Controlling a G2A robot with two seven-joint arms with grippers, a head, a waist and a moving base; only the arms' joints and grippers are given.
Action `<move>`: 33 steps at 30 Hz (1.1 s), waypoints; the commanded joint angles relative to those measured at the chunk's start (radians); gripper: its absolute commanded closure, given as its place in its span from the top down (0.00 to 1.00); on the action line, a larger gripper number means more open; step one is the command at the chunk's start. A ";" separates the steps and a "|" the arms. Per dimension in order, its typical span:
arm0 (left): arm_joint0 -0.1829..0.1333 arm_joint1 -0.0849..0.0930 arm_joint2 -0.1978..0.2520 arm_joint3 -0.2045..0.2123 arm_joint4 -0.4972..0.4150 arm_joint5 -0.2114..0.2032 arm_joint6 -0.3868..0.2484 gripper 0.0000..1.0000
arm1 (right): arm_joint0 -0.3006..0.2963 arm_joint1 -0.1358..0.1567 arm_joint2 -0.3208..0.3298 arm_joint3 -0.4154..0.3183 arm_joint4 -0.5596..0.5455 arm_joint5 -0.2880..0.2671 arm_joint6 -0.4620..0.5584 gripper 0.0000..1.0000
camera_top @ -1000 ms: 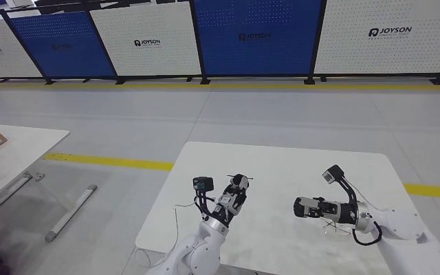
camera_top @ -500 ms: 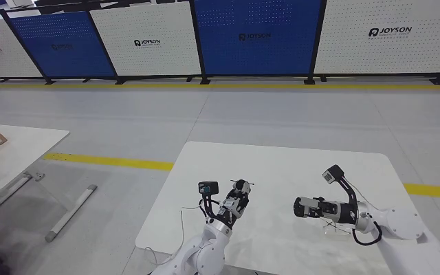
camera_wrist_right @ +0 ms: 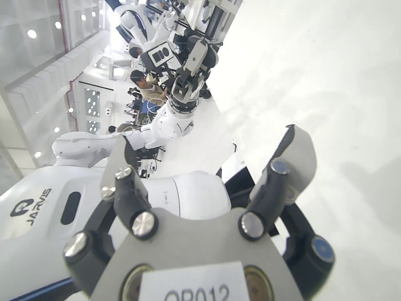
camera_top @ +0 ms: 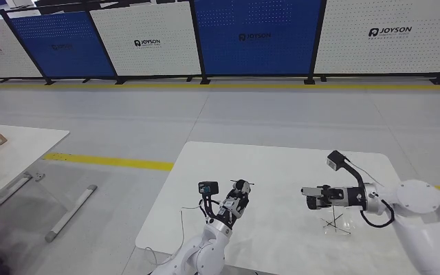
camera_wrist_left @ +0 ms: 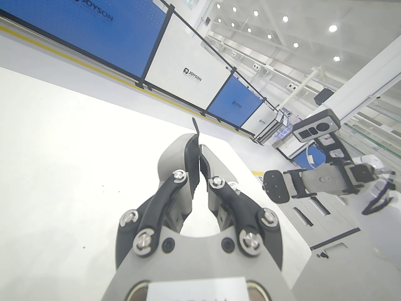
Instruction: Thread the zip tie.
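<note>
Left wrist view: left pincer point(camera_wrist_left: 199, 146) clamps the black zip tie point(camera_wrist_left: 195, 127); right pincer point(camera_wrist_right: 205, 135) gapes wide.

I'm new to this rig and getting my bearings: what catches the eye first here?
Over the white table, the left gripper is shut on a thin black zip tie whose end sticks out beyond it. Facing it, the right gripper hangs open and empty. Thin dark strips lie on the table near that arm.
</note>
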State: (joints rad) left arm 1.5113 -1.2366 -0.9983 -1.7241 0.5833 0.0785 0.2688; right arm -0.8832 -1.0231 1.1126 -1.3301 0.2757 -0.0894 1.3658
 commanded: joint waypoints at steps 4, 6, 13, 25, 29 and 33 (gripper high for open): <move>0.000 0.000 0.000 0.000 0.000 0.000 0.000 0.00 | 0.110 -0.009 -0.099 0.009 -0.230 0.118 0.002 1.00; 0.000 0.000 0.000 0.000 0.000 0.000 0.000 0.00 | 0.138 -0.017 -0.141 0.013 -0.301 0.168 -0.036 1.00; 0.000 0.000 0.000 0.000 0.000 0.000 0.000 0.00 | 0.138 -0.017 -0.141 0.013 -0.301 0.168 -0.036 1.00; 0.000 0.000 0.000 0.000 0.000 0.000 0.000 0.00 | 0.200 -0.023 -0.226 -0.006 -0.507 0.300 0.013 1.00; 0.000 0.000 0.000 0.000 0.000 0.000 0.000 0.00 | 0.262 -0.033 -0.305 0.038 -0.542 0.331 0.024 1.00; 0.000 0.000 0.000 0.000 0.000 0.000 0.000 0.00 | 0.279 -0.034 -0.338 0.053 -0.554 0.357 0.024 1.00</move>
State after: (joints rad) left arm 1.5113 -1.2366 -0.9983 -1.7241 0.5833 0.0784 0.2687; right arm -0.6025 -1.0577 0.7702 -1.2758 -0.2796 0.2692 1.3900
